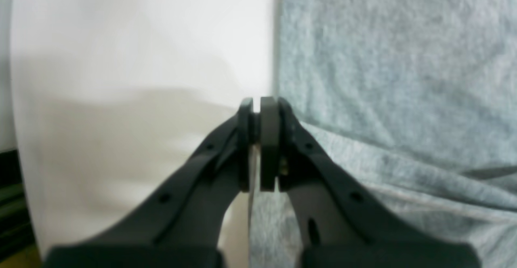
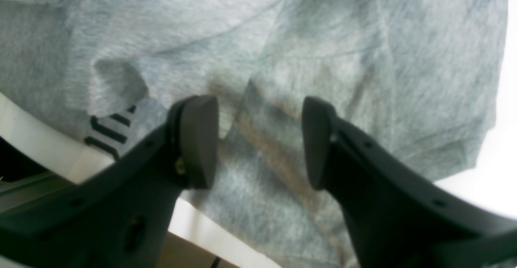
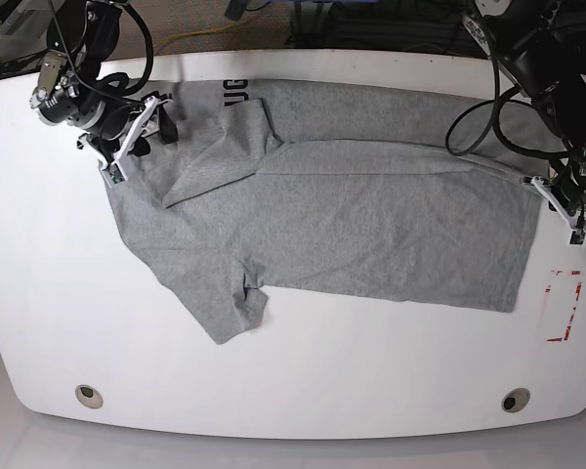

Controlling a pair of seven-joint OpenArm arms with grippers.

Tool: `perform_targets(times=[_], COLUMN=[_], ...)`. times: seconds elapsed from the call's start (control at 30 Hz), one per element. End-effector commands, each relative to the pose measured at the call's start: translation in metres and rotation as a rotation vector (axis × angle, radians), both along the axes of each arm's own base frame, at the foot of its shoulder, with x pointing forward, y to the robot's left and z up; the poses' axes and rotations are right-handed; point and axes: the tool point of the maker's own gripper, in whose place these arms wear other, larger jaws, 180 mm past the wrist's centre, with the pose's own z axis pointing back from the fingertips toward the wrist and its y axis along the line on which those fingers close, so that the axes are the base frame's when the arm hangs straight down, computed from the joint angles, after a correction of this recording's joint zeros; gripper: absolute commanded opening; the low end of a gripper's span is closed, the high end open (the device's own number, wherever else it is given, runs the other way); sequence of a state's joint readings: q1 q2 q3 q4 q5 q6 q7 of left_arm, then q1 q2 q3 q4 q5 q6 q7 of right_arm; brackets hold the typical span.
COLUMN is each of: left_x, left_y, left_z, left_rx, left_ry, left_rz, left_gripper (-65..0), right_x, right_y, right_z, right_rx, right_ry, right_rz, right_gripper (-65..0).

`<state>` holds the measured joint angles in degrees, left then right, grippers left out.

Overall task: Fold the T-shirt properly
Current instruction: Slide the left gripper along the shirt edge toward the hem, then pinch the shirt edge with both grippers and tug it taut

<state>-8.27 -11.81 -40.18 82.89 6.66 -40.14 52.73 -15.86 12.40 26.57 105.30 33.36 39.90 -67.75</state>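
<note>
A: Start nearest the camera. What lies there?

B: Bare white table along the front edge, with a round hole at each front corner. Just behind that, the T-shirt lies spread across the middle, neck end to the picture's left, hem to the right. One sleeve points toward the front. The far long side is already turned over onto the body, leaving a crease running along the length, and a bit of dark lettering peeks out at the far left

A: And the arms?

B: The left gripper sits at the hem end, on the picture's right. Its fingers are pressed together right at the cloth's edge; a thin strip seems to run between them, but I cannot tell for certain that cloth is pinched. The right gripper hovers over the shoulder end by the far sleeve, fingers standing apart with wrinkled cloth under them and nothing gripped

A: Which step is this, then?

B: I judge it early: one lengthwise fold is laid, the near side and sleeve are not yet folded

A: What does the next move need?

B: Probably the right fingers closing on the shoulder edge, after the left ones have opened. Uneven pulling would skew or bunch the soft fabric
</note>
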Motion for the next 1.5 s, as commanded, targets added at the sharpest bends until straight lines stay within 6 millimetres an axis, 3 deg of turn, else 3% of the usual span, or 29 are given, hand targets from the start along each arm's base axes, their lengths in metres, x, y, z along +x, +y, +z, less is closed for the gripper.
perform_targets(times=[0.0, 0.27, 0.43, 0.6, 0.7, 0.83, 0.9, 0.97, 1.3, 1.47], left_x=[0.003, 0.002, 0.017, 0.022, 0.026, 0.025, 0.013, 0.003, -0.027, -0.039], left_y=[0.015, 0.022, 0.022, 0.017, 0.012, 0.012, 0.012, 0.01, -0.026, -0.027], left_z=[0.014, 0.018, 0.032, 0.032, 0.034, 0.037, 0.031, 0.029, 0.011, 0.003], left_rx=[0.031, 0.046, 0.045, 0.051, 0.059, 0.074, 0.088, 0.111, 0.181, 0.177], left_ry=[-0.029, -0.032, -0.075, -0.072, -0.073, -0.074, -0.049, -0.032, 0.059, 0.087], left_rz=[0.016, 0.021, 0.022, -0.002, -0.023, -0.03, -0.036, -0.051, -0.206, -0.209], left_gripper=[-63.9, -63.9, -63.9, -62.8, -53.7, -34.3, -23.2, -17.8, -23.2, -24.3], right_x=[0.007, 0.007, 0.008, 0.008, 0.008, 0.008, 0.009, 0.008, -0.006, -0.007], right_y=[-0.003, -0.003, -0.003, -0.003, -0.007, -0.014, -0.015, -0.016, -0.001, 0.011], right_z=[0.011, 0.01, 0.01, 0.011, 0.013, 0.023, 0.025, 0.024, -0.012, -0.015], right_rx=[-0.003, -0.001, -0.001, -0.002, -0.005, -0.026, -0.03, -0.034, 0.043, 0.077], right_ry=[-0.043, -0.042, -0.043, -0.043, -0.052, -0.082, -0.089, -0.084, 0.035, 0.037], right_rz=[0.005, 0.004, 0.004, 0.004, -0.006, -0.029, -0.027, -0.027, -0.019, -0.027], right_gripper=[-33.0, -33.0, -33.0, -33.0, -33.0, -32.5, -32.3, -32.3, -32.3, -32.3])
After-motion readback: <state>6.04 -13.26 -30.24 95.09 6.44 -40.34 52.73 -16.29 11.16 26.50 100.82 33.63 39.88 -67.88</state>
